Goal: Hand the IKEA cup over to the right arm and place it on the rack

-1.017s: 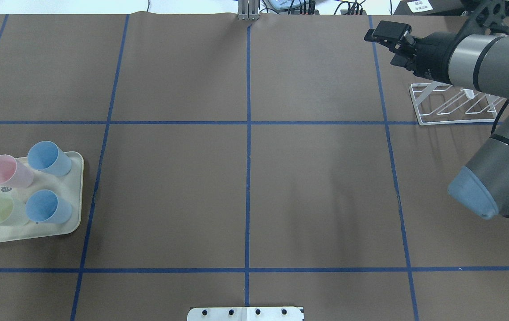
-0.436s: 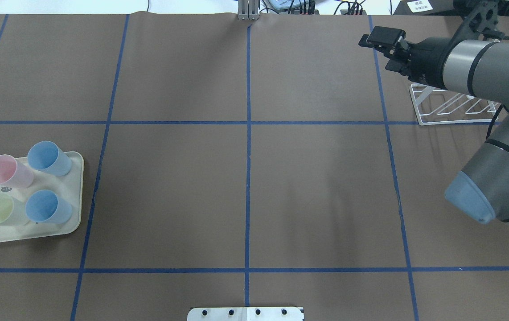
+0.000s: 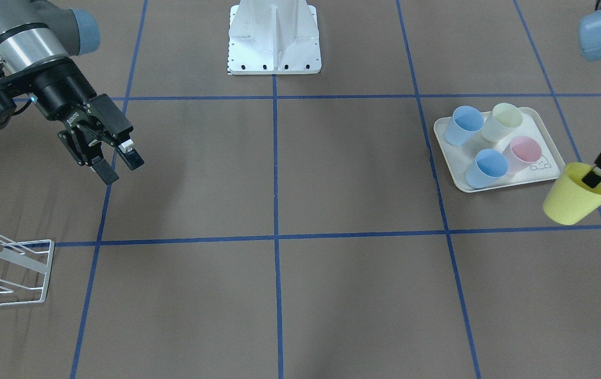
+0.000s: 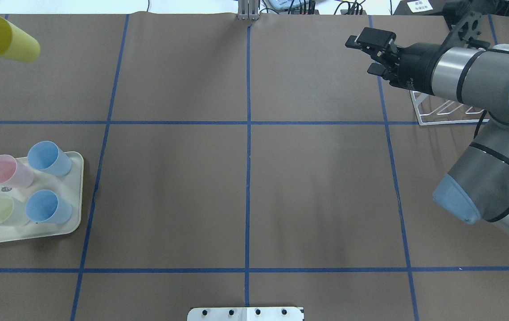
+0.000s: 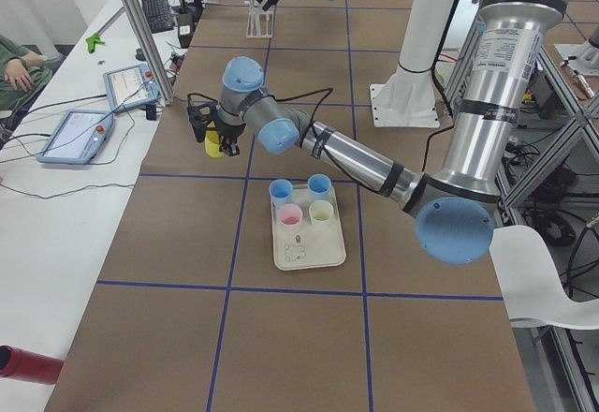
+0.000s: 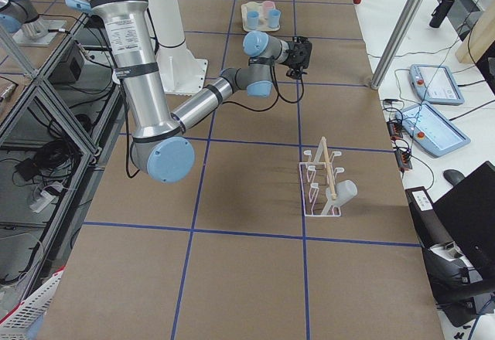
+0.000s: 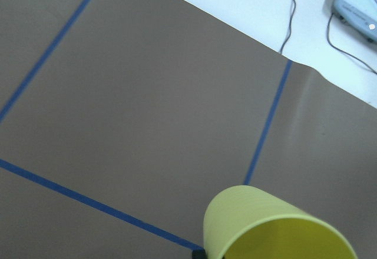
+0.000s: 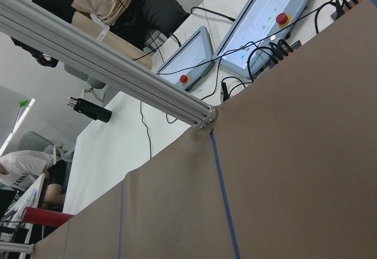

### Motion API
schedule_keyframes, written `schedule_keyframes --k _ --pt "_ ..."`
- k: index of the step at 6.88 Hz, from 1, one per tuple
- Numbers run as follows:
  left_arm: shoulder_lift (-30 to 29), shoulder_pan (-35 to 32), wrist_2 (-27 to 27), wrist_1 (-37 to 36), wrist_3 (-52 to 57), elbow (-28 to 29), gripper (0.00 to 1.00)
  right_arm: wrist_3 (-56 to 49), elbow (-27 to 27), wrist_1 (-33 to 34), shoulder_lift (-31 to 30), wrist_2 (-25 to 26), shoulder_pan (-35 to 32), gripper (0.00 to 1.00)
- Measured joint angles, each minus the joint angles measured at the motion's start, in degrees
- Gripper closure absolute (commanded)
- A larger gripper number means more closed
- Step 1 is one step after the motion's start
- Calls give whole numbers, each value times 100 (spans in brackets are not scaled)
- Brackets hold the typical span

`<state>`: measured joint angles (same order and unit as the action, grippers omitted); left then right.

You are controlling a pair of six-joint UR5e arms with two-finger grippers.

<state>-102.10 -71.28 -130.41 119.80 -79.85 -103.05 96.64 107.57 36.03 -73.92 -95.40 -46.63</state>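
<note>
We are holding the yellow cup (image 3: 577, 199) in the air beside the tray (image 3: 534, 134), our left gripper (image 3: 599, 173) pinching its rim. Our right gripper (image 3: 120, 168) is hanging open and empty, far away. Passing the cup over and putting it on the rack (image 3: 13, 263) are left to do.

The tray (image 4: 18, 235) is set on the table (image 4: 170, 200) at the robot's left, with four cups (image 4: 47, 206) stood in it two by two. A fifth cup (image 4: 11, 39) is held by the left gripper (image 3: 597, 175) above the far left corner, beyond the tray. The rack (image 6: 323, 185) is placed at the far right, with the right gripper (image 3: 120, 169) raised just inward of it.
</note>
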Motion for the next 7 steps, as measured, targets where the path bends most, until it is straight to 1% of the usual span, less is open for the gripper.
schedule_keyframes --k 1,2,3,4,5,7 --pt "-26 341 24 1064 -1174 119 100 322 -54 -89 156 2 85 1" --pt "-92 552 71 1946 -2156 205 100 648 -81 -118 338 3 206 1" --pt "-185 734 326 2693 -3000 250 100 951 -106 -125 556 6 373 0" --pt "-234 1040 865 3372 -3661 275 100 1190 -165 -126 791 7 541 1" --pt "-253 1476 1565 4108 -4242 331 100 1353 -262 -129 1059 7 706 1" --pt "-366 2175 2750 5358 -5241 531 100 1689 -452 -197 1499 6 882 1"
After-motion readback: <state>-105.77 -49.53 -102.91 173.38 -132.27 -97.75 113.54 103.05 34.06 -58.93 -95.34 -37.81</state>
